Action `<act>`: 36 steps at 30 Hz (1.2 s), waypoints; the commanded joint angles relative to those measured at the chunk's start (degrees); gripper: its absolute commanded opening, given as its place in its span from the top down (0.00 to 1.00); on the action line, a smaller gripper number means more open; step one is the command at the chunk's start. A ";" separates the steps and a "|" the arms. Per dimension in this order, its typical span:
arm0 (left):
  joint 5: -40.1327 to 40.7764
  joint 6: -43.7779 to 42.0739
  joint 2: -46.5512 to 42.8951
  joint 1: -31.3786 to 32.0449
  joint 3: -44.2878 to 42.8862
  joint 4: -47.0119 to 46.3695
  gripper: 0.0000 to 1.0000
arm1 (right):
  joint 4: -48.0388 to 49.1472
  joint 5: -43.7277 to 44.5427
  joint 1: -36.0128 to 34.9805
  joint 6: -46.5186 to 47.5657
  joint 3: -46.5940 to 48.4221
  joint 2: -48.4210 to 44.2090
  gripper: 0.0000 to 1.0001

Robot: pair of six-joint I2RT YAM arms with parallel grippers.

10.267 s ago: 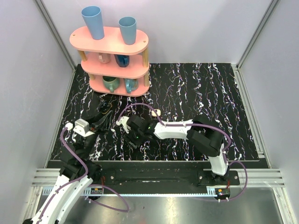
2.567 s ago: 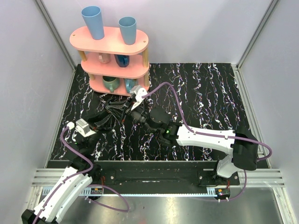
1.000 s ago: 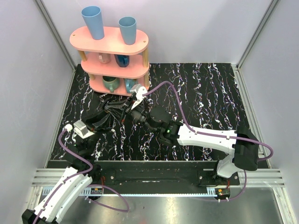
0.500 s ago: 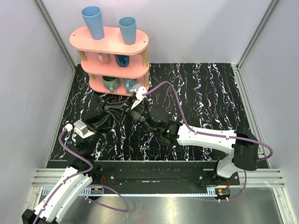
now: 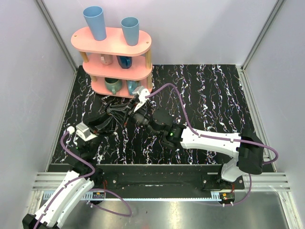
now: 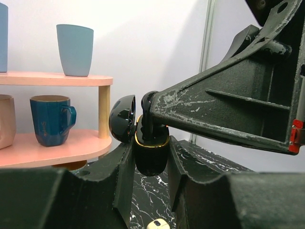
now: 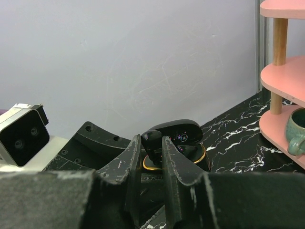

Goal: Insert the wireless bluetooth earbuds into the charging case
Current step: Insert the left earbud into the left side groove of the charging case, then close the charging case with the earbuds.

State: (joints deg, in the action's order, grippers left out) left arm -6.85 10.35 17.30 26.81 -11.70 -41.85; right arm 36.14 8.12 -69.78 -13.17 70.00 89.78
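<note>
Two arms meet near the worktop's [image 5: 214,95] far left corner, just in front of the pink shelf [image 5: 112,45]. Left arm reaches forward from its base, and its claw [image 6: 150,152] is clamped on the black, gold-rimmed case [image 6: 151,167], which is held upright with its lid tipped open. Right arm stretches long and low across the worktop to meet it. Its claw [image 7: 151,143] is pinched on a dark earbud [image 7: 152,137] right at the case's open mouth.

White arms [image 5: 209,139], black pincers [image 7: 151,143], purple cables [image 5: 167,86]
</note>
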 commanded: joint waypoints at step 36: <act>-0.44 -1.21 -1.22 -0.09 -2.09 -2.54 1.00 | -5.64 2.51 -0.54 11.32 2.16 -3.29 0.37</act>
State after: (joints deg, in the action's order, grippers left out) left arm -6.81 9.43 16.93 26.79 -11.62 -37.19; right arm 30.55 8.73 -70.81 -4.27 69.76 88.55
